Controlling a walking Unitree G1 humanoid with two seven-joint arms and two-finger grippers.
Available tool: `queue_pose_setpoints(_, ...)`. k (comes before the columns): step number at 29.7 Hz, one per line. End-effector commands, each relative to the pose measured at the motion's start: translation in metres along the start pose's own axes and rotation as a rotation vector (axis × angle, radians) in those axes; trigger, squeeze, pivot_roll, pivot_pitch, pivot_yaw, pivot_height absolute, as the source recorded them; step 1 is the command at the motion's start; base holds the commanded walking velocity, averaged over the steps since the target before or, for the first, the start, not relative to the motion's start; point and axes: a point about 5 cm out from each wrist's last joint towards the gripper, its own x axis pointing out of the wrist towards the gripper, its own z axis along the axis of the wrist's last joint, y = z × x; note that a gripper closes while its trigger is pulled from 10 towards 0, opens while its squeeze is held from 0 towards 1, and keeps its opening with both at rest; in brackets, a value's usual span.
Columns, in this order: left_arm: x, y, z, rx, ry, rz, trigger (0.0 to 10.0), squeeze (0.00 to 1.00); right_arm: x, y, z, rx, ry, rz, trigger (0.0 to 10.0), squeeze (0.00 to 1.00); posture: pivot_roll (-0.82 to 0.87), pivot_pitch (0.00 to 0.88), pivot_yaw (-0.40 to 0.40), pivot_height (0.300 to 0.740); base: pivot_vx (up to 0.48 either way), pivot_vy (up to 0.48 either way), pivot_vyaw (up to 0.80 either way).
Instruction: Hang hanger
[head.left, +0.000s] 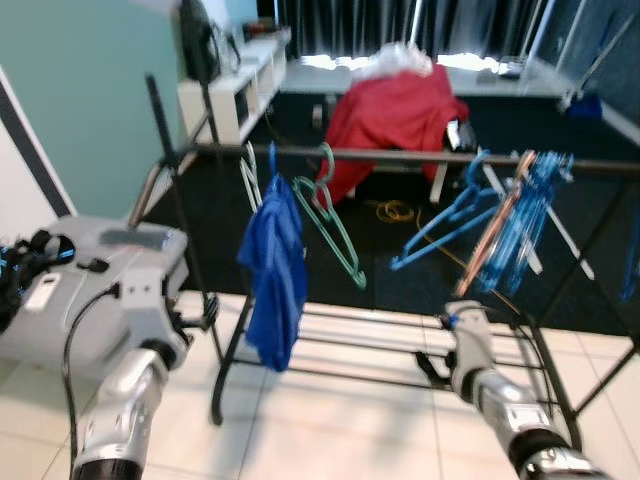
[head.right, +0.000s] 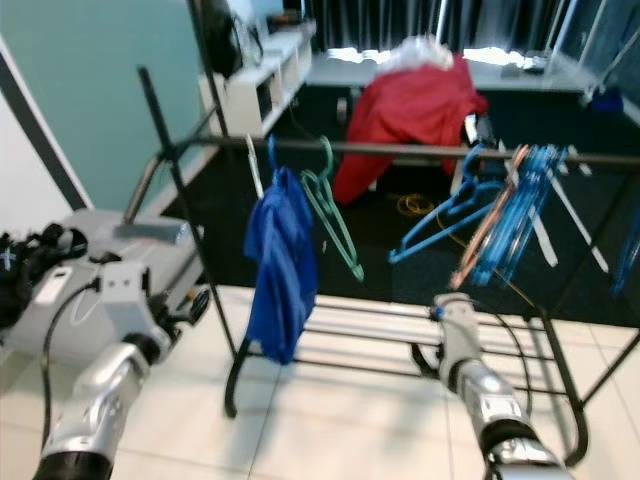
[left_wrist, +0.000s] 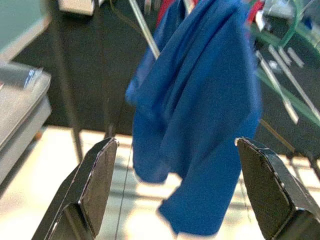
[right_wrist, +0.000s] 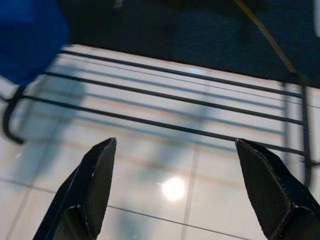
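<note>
On the clothes rail (head.left: 420, 157), a blue shirt (head.left: 275, 265) hangs near its left end, green hanger (head.left: 335, 225) just beside it, blue hangers (head.left: 505, 215) bunched further right. Left tool (left_wrist: 175, 192) faces the shirt, fingers spread, empty. Right tool (right_wrist: 182, 192) spread too, over the rack's bottom shelf (right_wrist: 175, 107).

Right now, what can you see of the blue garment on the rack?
The blue garment is soft, crumpled cloth hanging limp from the rail near the rail's left end, beside a green hanger. Its folds bunch narrow at the top and widen lower down, ending above the bottom shelf. The left gripper points at it, fingers open, not touching.
</note>
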Motion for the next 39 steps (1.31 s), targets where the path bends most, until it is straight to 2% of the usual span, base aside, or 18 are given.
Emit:
queue_pose_setpoints(1,-0.003,0.003,-0.003,0.001,0.011,0.013,10.0,0.00,0.000,0.005,-0.009,-0.005,0.022,0.011,10.0,0.00,-0.01,0.000,-0.004,0.740,0.000,0.000,0.00)
queue_pose_setpoints(4,-0.001,0.000,0.002,-0.002,-0.007,-0.007,10.0,0.00,-0.002,0.001,-0.012,-0.011,0.028,-0.002,10.0,0.00,-0.03,0.006,0.003,0.740,0.000,0.000,0.00)
queue_pose_setpoints(8,0.010,-0.020,0.025,-0.029,-0.069,-0.113,10.0,0.00,-0.007,-0.008,-0.019,-0.012,0.043,-0.043,10.0,0.00,-0.05,0.026,0.011,0.740,0.000,-0.427,0.00)
queue_pose_setpoints(9,0.010,-0.020,0.025,-0.029,-0.069,-0.113,10.0,0.00,-0.007,-0.008,-0.019,-0.012,0.043,-0.043,10.0,0.00,-0.05,0.026,0.011,0.740,0.000,-0.469,0.00)
queue_pose_setpoints(12,0.015,-0.039,0.037,-0.062,-0.095,-0.188,10.0,0.00,-0.009,-0.011,-0.025,-0.010,0.052,-0.053,10.0,0.00,-0.07,0.030,0.017,0.740,0.000,-0.472,0.00)
queue_pose_setpoints(15,0.016,-0.045,0.041,-0.076,-0.103,-0.207,10.0,0.00,-0.010,-0.011,-0.027,-0.009,0.054,-0.055,10.0,0.00,-0.07,0.030,0.017,0.740,0.000,-0.472,0.00)
queue_pose_setpoints(16,0.016,-0.057,0.046,-0.102,-0.115,-0.240,10.0,0.00,-0.011,-0.013,-0.029,-0.008,0.057,-0.058,10.0,0.00,-0.07,0.030,0.021,0.740,0.000,-0.472,0.00)
queue_pose_setpoints(17,0.016,-0.057,0.046,-0.102,-0.115,-0.240,10.0,0.00,-0.011,-0.013,-0.029,-0.008,0.057,-0.058,10.0,0.00,-0.07,0.030,0.021,0.740,0.000,-0.472,0.00)
queue_pose_setpoints(18,0.017,-0.071,0.051,-0.126,-0.128,-0.270,10.0,0.00,-0.012,-0.014,-0.031,-0.007,0.059,-0.062,10.0,0.00,-0.07,0.030,0.021,0.740,0.000,-0.480,0.00)
queue_pose_setpoints(19,0.017,-0.071,0.051,-0.126,-0.128,-0.270,10.0,0.00,-0.012,-0.014,-0.031,-0.007,0.059,-0.062,10.0,0.00,-0.07,0.030,0.021,0.740,0.000,-0.480,0.00)
queue_pose_setpoints(20,0.018,-0.085,0.055,-0.158,-0.136,-0.294,10.0,0.00,-0.013,-0.015,-0.033,-0.005,0.061,-0.065,10.0,0.00,-0.08,0.033,0.026,0.740,0.000,0.000,0.00)
queue_pose_setpoints(21,0.018,-0.085,0.055,-0.158,-0.136,-0.294,10.0,0.00,-0.013,-0.015,-0.033,-0.005,0.061,-0.065,10.0,0.00,-0.08,0.033,0.026,0.740,0.000,0.000,0.00)
queue_pose_setpoints(22,0.019,-0.106,0.058,-0.182,-0.127,-0.334,10.0,0.00,-0.014,-0.016,-0.035,-0.005,0.064,-0.070,10.0,0.00,-0.08,0.034,0.027,0.740,0.000,0.000,0.00)
queue_pose_setpoints(24,0.019,-0.106,0.058,-0.182,-0.127,-0.334,10.0,0.00,-0.014,-0.016,-0.035,-0.005,0.064,-0.070,10.0,0.00,-0.08,0.034,0.027,0.740,0.000,0.000,0.00)
queue_pose_setpoints(26,0.019,-0.117,0.056,-0.182,-0.107,-0.358,10.0,0.00,-0.014,-0.016,-0.036,-0.007,0.065,-0.071,10.0,0.00,-0.09,0.034,0.027,0.740,0.000,0.000,0.00)
queue_pose_setpoints(30,0.018,-0.128,0.054,-0.182,-0.090,-0.402,10.0,0.00,-0.015,-0.016,-0.037,-0.011,0.066,-0.071,10.0,0.00,-0.09,0.037,0.026,0.740,0.000,0.000,0.00)
queue_pose_setpoints(32,0.014,-0.140,0.056,-0.152,-0.094,-0.490,10.0,0.00,-0.015,-0.016,-0.038,-0.016,0.068,-0.071,10.0,0.00,-0.09,0.039,0.024,0.740,0.000,0.000,0.00)
queue_pose_setpoints(39,0.009,-0.151,0.057,-0.118,-0.084,-0.562,10.0,0.00,-0.015,-0.016,-0.038,-0.025,0.068,-0.069,10.0,0.00,-0.10,0.044,0.025,0.740,0.000,-0.325,0.00)
